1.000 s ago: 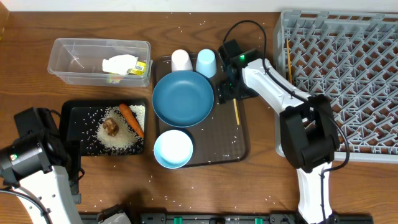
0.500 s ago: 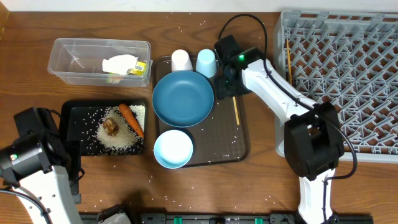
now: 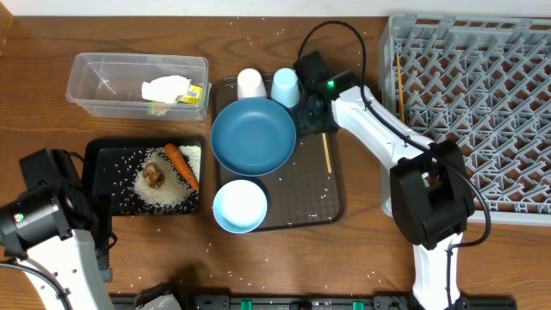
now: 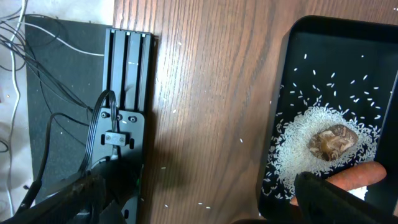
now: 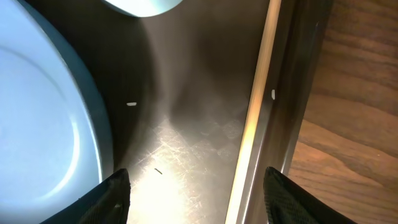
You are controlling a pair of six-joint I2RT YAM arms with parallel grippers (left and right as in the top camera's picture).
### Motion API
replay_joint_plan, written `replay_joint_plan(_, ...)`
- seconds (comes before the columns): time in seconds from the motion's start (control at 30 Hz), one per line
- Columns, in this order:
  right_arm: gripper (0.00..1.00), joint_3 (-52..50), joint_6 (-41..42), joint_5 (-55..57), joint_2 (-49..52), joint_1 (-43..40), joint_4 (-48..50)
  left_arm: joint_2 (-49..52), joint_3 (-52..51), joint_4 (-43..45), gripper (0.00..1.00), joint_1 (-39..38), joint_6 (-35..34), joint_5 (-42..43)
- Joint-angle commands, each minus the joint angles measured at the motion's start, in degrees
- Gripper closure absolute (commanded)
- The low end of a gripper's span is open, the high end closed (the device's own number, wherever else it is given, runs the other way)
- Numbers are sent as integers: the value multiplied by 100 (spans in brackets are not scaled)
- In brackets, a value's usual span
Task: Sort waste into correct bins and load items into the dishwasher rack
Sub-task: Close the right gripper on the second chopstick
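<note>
**Materials and shapes.** The dishwasher rack (image 3: 482,103) is a grey plastic lattice with rows of upright pegs; one thin wooden chopstick (image 3: 399,82) lies along its left edge. The serving tray (image 3: 318,202) is dark brown, rectangular and faintly scuffed. It carries a round, glossy blue plate (image 3: 253,135), a light-blue bowl (image 3: 239,207) with a white interior, a white cup (image 3: 251,83), a light-blue cup (image 3: 286,86) and a second chopstick (image 3: 326,155). The clear container (image 3: 95,73) is thin rectangular plastic and holds a crumpled wrapper (image 3: 168,89). The black tray (image 3: 103,155) is shallow with rounded corners; it holds a brown lump (image 3: 154,175) on a bed of rice (image 3: 164,194), beside an orange carrot (image 3: 182,164). Loose grains are scattered over the wood-grain table (image 3: 258,267).

**Right gripper (image 5: 200,199).** The jaws stand apart and grip nothing. Bare tray floor lies between them. The second chopstick (image 5: 258,106) runs lengthwise inside the gap, close to the rim-side finger. The plate (image 5: 43,112) lies just outside the opposite finger. The light-blue cup (image 5: 143,5) sits ahead of the jaws.

**Left gripper (image 4: 205,205).** The jaws are spread wide and hold nothing. They hang above the table. The black tray (image 4: 286,93) lies ahead of one finger, with the lump (image 4: 333,140) and the carrot (image 4: 367,177) nearest that fingertip.
</note>
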Motion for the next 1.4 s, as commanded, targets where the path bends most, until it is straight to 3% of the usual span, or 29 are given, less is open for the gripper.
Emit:
replay_joint_plan(0.0, 37, -105, 74, 103, 177, -17, 74, 2, 13, -15, 2, 35, -68, -63)
replay_joint_plan(0.67, 39, -157, 76, 164, 839, -48, 162, 2, 13, -15, 2, 35, -68, -63)
replay_joint_plan(0.8, 55, -157, 164, 133, 1021, -35, 127, 2, 13, -15, 2, 35, -68, -63)
replay_joint_plan(1.0, 95, -142, 184, 122, 1023, -42, 42, 2, 13, -15, 2, 35, -68, -61)
replay_joint_plan(1.37, 99, 470, 271, 55, 752, -162, -730, 2, 13, -15, 2, 35, -68, -61)
